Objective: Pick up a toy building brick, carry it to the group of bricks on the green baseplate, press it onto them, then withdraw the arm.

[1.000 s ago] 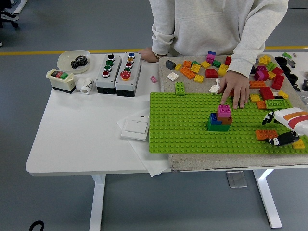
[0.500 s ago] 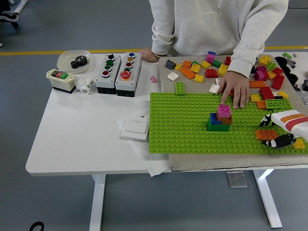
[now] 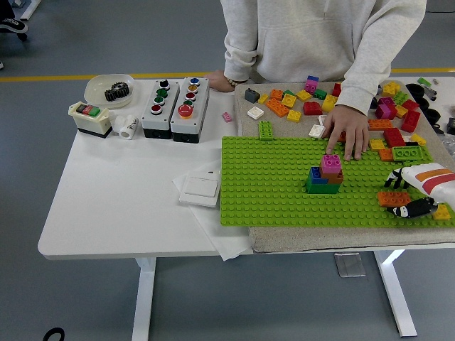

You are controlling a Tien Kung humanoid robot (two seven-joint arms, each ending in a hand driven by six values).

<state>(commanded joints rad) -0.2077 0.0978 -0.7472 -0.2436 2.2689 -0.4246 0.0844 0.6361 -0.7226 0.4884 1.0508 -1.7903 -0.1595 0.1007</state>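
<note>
We see the right hand (image 3: 407,199) at the baseplate's (image 3: 270,192) right edge, its fingers curled around an orange brick (image 3: 392,198). Compared with a second ago it has barely shifted. The brick stack (image 3: 325,175) stands mid-plate, a person's hand (image 3: 346,130) just behind it; open green studs lie between.

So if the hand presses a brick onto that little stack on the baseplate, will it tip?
Probably not: the brick stack sits on a wide green base studded into the green baseplate. The magenta top brick is narrower, so off-centre pressure might pop it loose. Bricks look rigid, light.
</note>
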